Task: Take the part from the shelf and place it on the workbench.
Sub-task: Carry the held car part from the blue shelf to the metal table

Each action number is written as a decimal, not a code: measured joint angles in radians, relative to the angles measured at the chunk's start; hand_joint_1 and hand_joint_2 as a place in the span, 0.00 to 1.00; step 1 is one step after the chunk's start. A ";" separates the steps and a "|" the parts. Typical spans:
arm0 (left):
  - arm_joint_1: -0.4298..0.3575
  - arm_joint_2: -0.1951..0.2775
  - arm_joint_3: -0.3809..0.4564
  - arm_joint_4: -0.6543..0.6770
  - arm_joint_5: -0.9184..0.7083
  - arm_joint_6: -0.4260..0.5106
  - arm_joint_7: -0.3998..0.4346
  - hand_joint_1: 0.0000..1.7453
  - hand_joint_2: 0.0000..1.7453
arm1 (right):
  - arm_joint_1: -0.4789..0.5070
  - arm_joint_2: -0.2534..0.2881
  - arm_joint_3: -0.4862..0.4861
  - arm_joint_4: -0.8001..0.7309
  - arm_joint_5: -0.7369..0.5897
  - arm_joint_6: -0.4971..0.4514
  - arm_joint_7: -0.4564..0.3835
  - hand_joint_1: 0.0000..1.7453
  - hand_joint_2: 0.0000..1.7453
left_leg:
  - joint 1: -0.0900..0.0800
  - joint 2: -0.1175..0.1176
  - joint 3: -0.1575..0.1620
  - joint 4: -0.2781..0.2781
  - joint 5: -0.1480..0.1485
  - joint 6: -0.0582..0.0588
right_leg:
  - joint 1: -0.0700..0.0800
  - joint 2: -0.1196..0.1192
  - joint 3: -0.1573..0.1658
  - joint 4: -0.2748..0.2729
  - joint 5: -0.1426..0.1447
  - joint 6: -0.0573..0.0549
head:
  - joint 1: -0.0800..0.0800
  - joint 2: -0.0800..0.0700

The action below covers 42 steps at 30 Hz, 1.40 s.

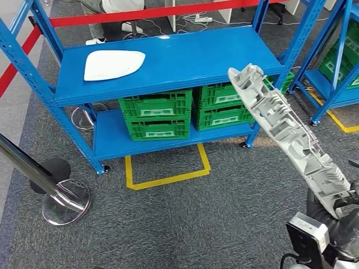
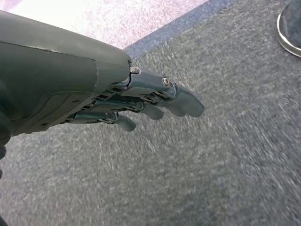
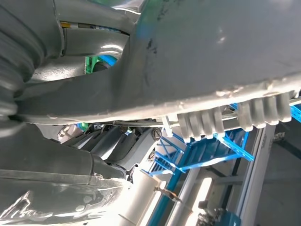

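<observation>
We're gripping the part [image 1: 288, 134] w/ the right hand [image 1: 345, 224], down at ~5 o'clock in the head view. Fingers are clamping its near end; in the right wrist view we're seeing the right hand [image 3: 117, 150] wrapping under the part's grey underside [image 3: 213, 56]. Part is a long ribbed grey moulding, running diagonally up toward 11 o'clock from the hand, far tip overlapping the shelf [image 1: 178, 61] edge in the pic, airborne, not resting on anything we can see.

Left hand [image 2: 156, 101] is hanging over carpet, fingers fairly straight and close together, holding nothing.

Further out: a white flat piece [image 1: 113, 64] is lying on the top deck at ~10 o'clock, green crates [image 1: 156, 115] sitting on the lower deck, a stanchion base [image 1: 68, 202] at 8 o'clock.

Progress, our read: pickup looks done, part is off the shelf. Remaining: carry + set-down. Workbench isn't in frame, so we're likely needing a turn/walk first. Long overhang = watch the tip near the shelf post.
</observation>
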<state>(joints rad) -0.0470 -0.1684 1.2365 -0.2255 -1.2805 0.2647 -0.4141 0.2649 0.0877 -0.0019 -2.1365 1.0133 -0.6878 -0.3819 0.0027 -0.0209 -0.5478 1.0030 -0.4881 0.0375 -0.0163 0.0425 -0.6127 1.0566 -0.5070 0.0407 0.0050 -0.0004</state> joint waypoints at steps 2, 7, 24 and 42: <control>0.002 0.000 0.000 0.000 -0.001 0.000 0.000 0.00 1.00 | -0.001 0.000 0.000 0.000 0.002 0.000 0.005 1.00 1.00 | 0.000 0.015 -0.003 -0.004 0.005 0.001 | 0.000 -0.024 -0.047 0.107 -0.065 0.006 | 0.004 0.000; 0.005 -0.001 0.000 0.000 -0.001 -0.001 0.000 0.00 1.00 | 0.002 0.000 0.000 0.001 0.001 0.000 0.015 1.00 1.00 | -0.009 0.054 -0.005 -0.003 0.008 0.003 | 0.001 -0.041 -0.037 0.151 -0.059 0.010 | 0.005 0.000; 0.007 -0.003 0.000 0.000 -0.007 0.002 0.000 0.00 1.00 | 0.010 0.000 -0.018 -0.001 -0.021 0.000 0.025 1.00 1.00 | 0.008 -0.004 -0.020 0.096 -0.030 -0.042 | 0.004 0.003 0.048 -0.049 0.028 -0.033 | -0.004 0.000; 0.007 -0.011 0.000 0.000 -0.010 0.003 0.000 0.00 1.00 | 0.025 0.000 -0.043 -0.011 -0.057 -0.001 0.026 1.00 1.00 | -0.019 0.103 0.003 0.002 0.000 -0.010 | 0.013 -0.103 0.068 -0.052 0.006 -0.014 | 0.006 0.000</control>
<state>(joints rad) -0.0397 -0.1791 1.2367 -0.2255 -1.2901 0.2678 -0.4139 0.2899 0.0877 -0.0448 -2.1474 0.9567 -0.6889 -0.3558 -0.0166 0.0824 -0.5451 1.0051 -0.4881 0.0273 -0.0034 -0.0608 -0.5451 1.0046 -0.5014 0.0266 0.0112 -0.0004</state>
